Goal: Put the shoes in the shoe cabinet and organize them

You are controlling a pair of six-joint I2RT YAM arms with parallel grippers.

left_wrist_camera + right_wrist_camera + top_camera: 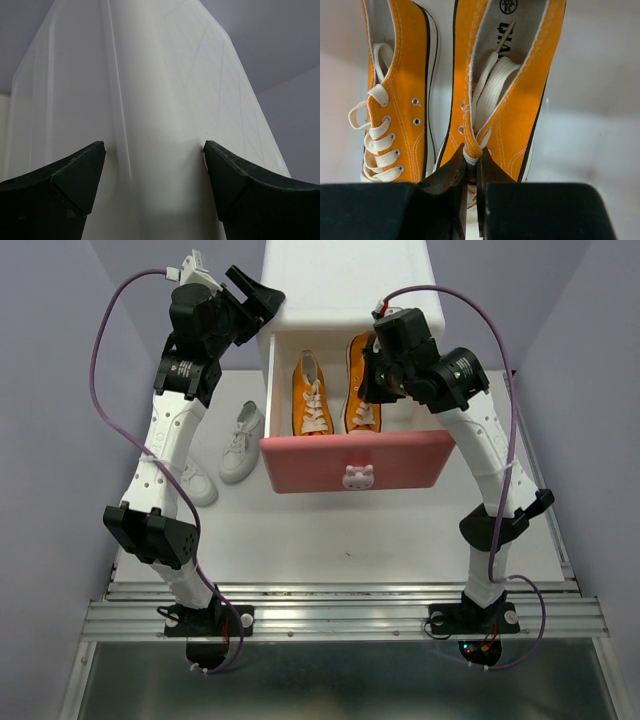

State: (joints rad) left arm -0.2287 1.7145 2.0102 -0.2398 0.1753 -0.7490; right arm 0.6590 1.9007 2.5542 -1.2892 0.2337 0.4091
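Observation:
The white shoe cabinet stands at the back, with a pink-fronted drawer pulled open and a bunny knob on it. Both orange shoes lie in the drawer, toes toward me: the left one and the right one. My right gripper is shut on the lace edge of the right orange shoe. My left gripper is open, its fingers on either side of the cabinet's left front corner. Two white shoes lie on the table left of the cabinet.
One white shoe lies beside the drawer's left side. The other is partly hidden behind my left arm. Purple walls close in both sides. A metal rail runs along the near edge by the arm bases.

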